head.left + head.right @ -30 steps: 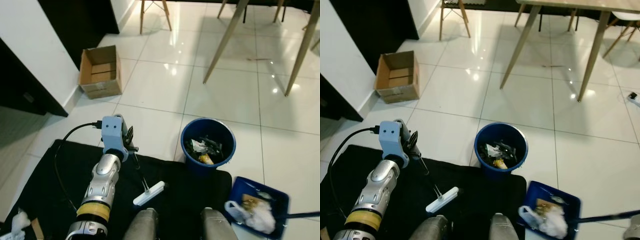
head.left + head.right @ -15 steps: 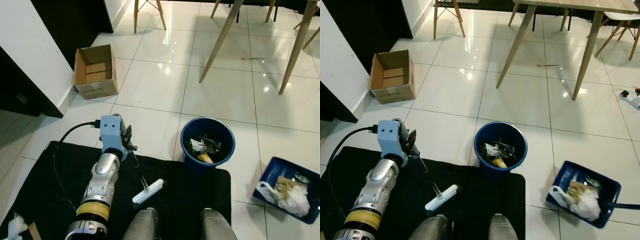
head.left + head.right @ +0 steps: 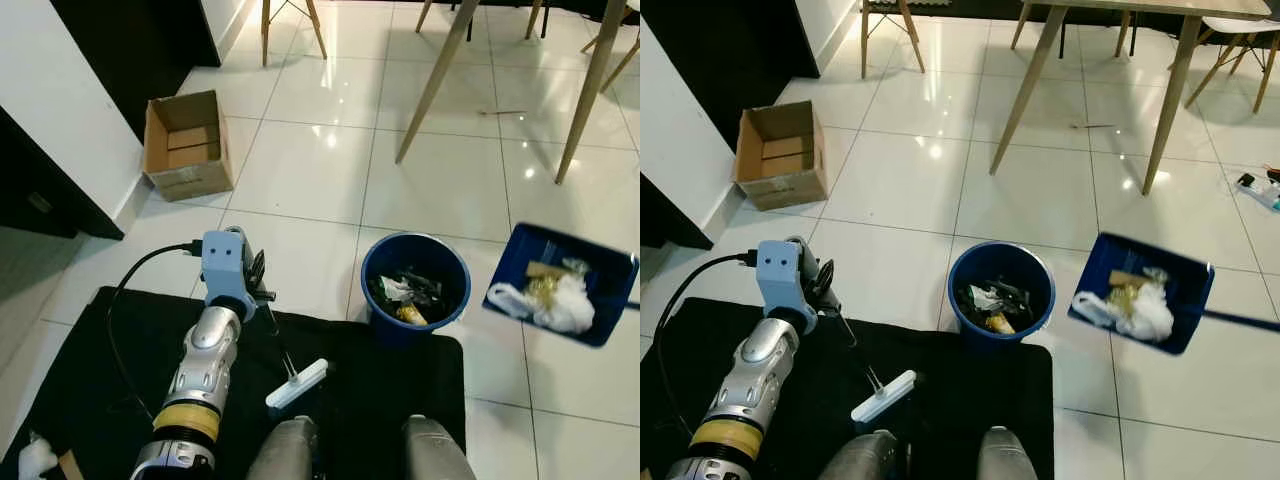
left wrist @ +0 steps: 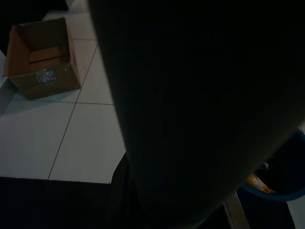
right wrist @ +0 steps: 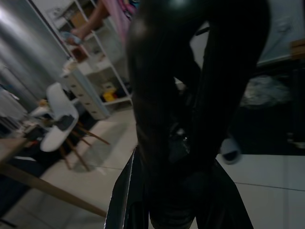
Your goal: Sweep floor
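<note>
Nearest the camera, the robot's two grey legs point(image 3: 290, 452) stand on a black mat point(image 3: 120, 360) spread over the white tiled floor point(image 3: 310, 170). A scrap of white litter point(image 3: 37, 455) lies at the mat's near left corner.

The left gripper point(image 3: 258, 283) sits above the mat at the end of the silver left arm point(image 3: 200, 370), with a blue camera housing at the wrist. Its jaws are closed on the thin handle of a small white-headed brush point(image 3: 297, 385), whose head rests low over the mat just ahead of the legs.

Beyond the mat's far edge stands a round blue bin point(image 3: 415, 288) already holding mixed rubbish. Just to its right, lifted off the floor and tilted, is a blue dustpan point(image 3: 560, 283) loaded with a white plastic bag and yellowish scraps; its dark handle runs off the right edge of the picture. In the right wrist view, the right gripper point(image 5: 190, 143) has its black jaws closed around a dark handle, so it grips the dustpan.

Farther left, an open cardboard box point(image 3: 185, 145) sits on the tiles beside the white wall. At the far end, slanted wooden legs of a table point(image 3: 435, 80) and chair legs point(image 3: 290, 15) rise out of view.
</note>
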`<state>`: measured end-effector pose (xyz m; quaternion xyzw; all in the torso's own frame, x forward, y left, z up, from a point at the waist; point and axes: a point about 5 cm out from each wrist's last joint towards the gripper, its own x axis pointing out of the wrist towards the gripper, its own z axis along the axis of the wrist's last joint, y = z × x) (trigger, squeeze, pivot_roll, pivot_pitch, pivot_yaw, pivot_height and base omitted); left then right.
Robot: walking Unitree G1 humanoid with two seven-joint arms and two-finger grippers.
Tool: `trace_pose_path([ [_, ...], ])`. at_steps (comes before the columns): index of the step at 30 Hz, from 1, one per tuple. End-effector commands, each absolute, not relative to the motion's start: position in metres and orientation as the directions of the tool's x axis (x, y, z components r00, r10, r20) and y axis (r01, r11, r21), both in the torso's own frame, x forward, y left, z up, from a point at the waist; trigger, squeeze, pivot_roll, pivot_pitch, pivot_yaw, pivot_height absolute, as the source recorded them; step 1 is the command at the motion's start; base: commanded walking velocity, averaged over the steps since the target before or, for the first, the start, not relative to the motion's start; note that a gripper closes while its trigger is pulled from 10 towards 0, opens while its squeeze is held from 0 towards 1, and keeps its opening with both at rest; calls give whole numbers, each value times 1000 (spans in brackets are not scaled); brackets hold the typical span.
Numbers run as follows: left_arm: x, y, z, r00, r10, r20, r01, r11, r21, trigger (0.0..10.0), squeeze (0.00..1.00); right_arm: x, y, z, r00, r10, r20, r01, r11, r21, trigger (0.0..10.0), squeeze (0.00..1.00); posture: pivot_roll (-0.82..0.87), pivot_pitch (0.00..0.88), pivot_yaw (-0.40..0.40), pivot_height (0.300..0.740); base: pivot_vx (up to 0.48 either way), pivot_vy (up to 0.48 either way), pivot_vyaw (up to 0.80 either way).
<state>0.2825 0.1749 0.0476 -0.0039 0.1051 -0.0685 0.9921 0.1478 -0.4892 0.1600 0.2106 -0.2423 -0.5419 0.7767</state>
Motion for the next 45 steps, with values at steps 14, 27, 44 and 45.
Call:
trace_pose_path([
  [14, 285, 174, 50, 973, -144, -181, 140, 990, -34, 10000, 0, 135, -503, 194, 200, -939, 279, 637, 341, 692, 10000, 0, -14, 83, 14, 740, 0, 0, 0],
  [27, 286, 172, 52, 973, -152, -171, 147, 988, -40, 10000, 0, 156, -501, 228, 236, -890, 389, 560, 452, 694, 10000, 0, -15, 79, 9, 740, 0, 0, 0],
  [44, 290, 176, 56, 979, -138, -150, 136, 990, -25, 10000, 0, 258, -445, 246, 524, -712, 467, 431, 695, 576, 10000, 0, -5, 86, 5, 740, 0, 0, 0],
  [45, 290, 176, 56, 979, -138, -150, 136, 990, -25, 10000, 0, 258, -445, 246, 524, -712, 467, 431, 695, 576, 10000, 0, -5, 86, 5, 740, 0, 0, 0],
])
